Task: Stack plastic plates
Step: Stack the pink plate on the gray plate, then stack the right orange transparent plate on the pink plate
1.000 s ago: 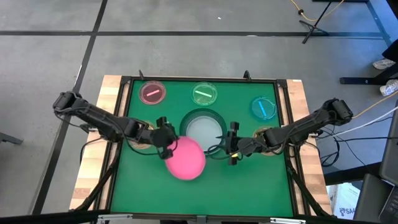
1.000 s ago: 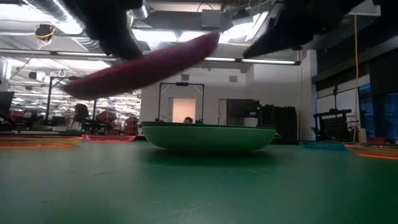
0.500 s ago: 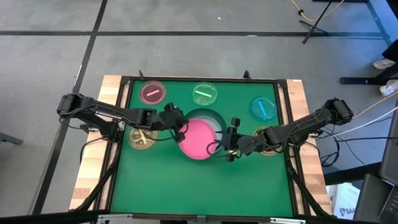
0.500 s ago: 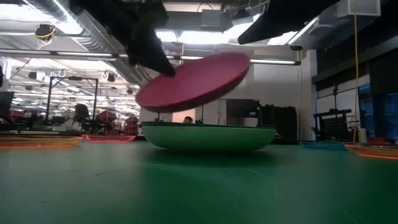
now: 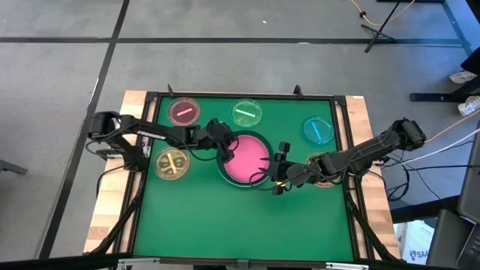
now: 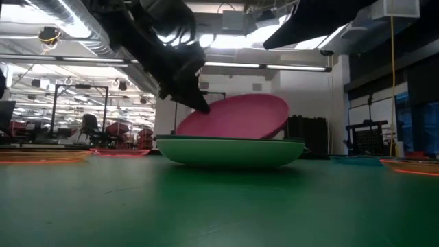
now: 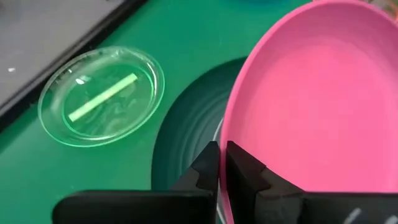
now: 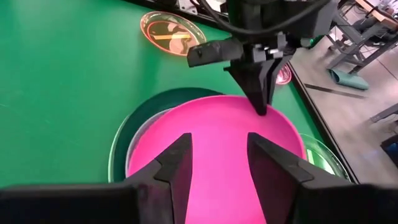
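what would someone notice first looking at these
The bright pink plate at the table's middle, tilted and held by its rim in the left gripper as it goes into the dark green plate. The right gripper waits open beside that stack. Small clear dishes ring the scene: pink, green and blue along the far edge, amber on the left.

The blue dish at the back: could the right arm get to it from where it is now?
Probably yes. The blue dish lies uncovered on the right arm's side, nothing on or against it. The right gripper is open and empty beside the pink plate, so it looks free to go.
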